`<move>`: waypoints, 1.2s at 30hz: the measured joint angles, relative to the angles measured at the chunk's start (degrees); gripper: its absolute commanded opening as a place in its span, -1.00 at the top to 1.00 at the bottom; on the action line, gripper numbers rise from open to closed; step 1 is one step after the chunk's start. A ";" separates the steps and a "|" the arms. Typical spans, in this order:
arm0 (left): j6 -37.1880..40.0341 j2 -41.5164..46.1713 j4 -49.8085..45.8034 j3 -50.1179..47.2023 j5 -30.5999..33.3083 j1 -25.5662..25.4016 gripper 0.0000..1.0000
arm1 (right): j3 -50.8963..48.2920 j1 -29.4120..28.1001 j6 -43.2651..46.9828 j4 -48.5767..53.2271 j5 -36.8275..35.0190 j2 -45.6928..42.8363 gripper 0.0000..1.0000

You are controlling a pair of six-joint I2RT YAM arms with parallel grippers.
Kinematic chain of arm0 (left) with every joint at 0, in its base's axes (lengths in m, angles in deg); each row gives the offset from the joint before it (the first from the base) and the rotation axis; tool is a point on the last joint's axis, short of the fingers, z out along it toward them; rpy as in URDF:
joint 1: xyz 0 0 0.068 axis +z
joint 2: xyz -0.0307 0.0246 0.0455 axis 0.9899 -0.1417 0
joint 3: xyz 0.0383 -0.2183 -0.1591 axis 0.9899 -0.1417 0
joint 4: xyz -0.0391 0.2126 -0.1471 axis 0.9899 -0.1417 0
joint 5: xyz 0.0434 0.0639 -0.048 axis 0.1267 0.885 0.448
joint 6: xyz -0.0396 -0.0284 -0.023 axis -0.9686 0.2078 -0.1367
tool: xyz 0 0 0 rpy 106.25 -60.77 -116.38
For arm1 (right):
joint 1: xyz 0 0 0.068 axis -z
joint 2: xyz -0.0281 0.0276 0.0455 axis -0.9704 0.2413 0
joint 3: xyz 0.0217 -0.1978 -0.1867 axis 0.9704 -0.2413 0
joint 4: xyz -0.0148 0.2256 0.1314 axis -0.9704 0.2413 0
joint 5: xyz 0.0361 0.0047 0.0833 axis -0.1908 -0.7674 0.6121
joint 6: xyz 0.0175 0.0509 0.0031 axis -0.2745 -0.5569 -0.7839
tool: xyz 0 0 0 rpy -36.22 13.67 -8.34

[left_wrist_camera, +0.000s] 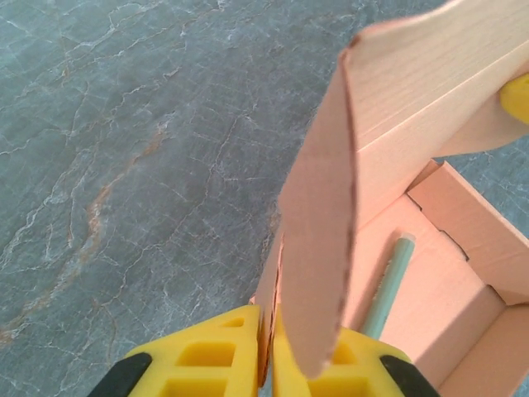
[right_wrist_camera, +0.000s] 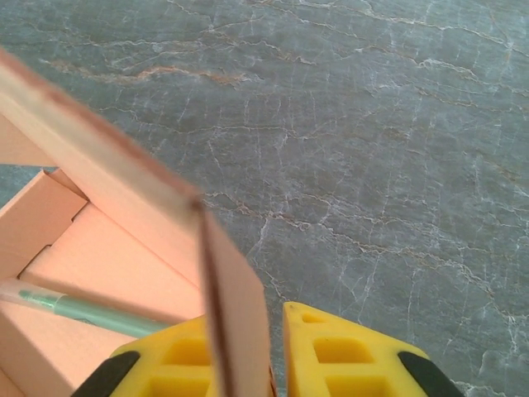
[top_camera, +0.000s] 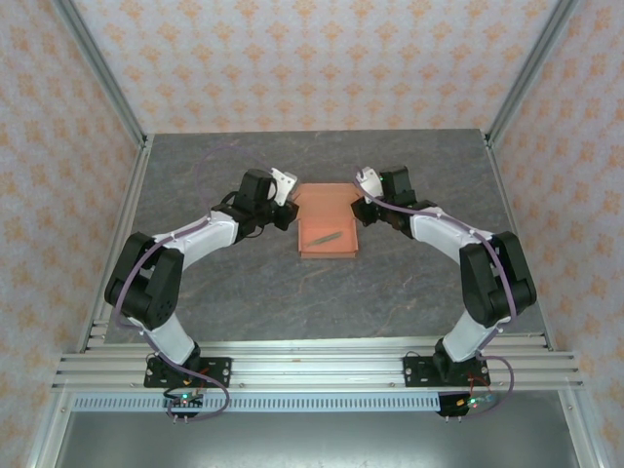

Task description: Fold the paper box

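Near the surface's centre the paper box has walls up but lid unclosed; the left gripper pinches one lid flap, the right gripper encloses the other, whether gripping I cannot tell.

"Where does the paper box sit?"
"Mid-worktop, slightly nearer the far edge, with a pen lying inside it."
"And the arms?"
"Left gripper on its far-left corner, right gripper on its far-right corner."
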State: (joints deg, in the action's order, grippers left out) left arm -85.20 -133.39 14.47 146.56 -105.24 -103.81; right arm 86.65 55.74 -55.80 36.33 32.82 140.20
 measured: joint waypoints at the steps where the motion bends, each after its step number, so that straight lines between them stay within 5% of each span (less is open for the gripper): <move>1: -0.11 0.00 -0.07 0.00 0.00 0.00 0.88 | 0.11 -0.31 -0.31 0.02 -0.59 0.00 0.72; 8: -4.42 0.00 -0.17 0.00 2.97 -0.98 0.98 | 2.73 -3.54 -5.84 1.81 -8.98 0.00 0.77; 20: -24.94 0.07 -0.22 0.31 24.79 -9.68 1.00 | 4.61 -10.95 -24.65 2.86 -28.24 0.79 0.80; 36: -31.98 0.04 1.75 0.15 46.69 -16.20 1.00 | 0.59 -12.70 -28.57 -16.79 -31.47 5.70 0.88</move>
State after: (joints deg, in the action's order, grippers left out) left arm -117.18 -133.35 16.22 146.72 -58.55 -120.01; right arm 87.24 43.04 -84.36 19.55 1.34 145.91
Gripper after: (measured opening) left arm 0.044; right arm 0.067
